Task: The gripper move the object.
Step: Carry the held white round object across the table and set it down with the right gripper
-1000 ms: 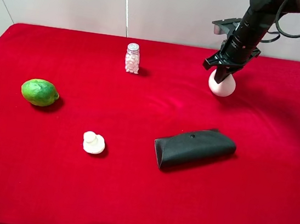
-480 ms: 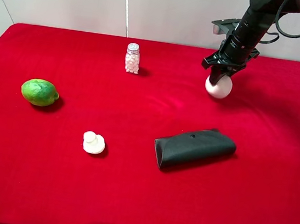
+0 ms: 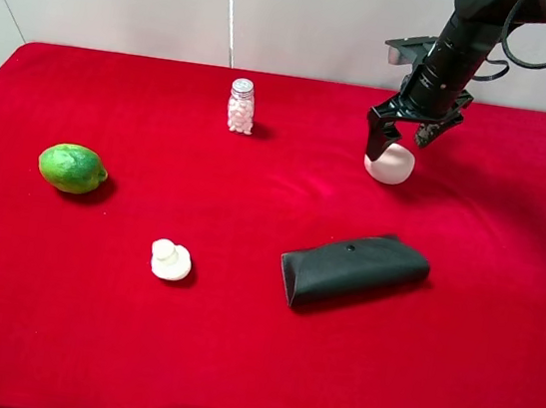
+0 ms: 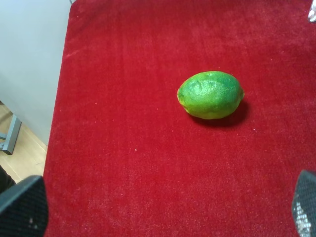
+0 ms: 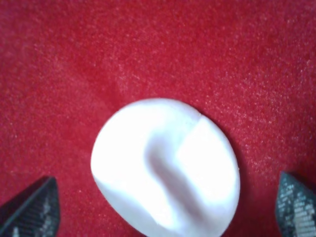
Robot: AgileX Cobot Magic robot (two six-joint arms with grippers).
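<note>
While our right gripper stands spread over the object, upper right, we risk nudging it on lift-off; left gripper's state: open

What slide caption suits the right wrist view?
Open black gripper fingers flank an off-white dented rounded lump on red cloth.

On the red table there are one lime, one glass jar, one white object, one mushroom-like piece, one black pouch.
</note>
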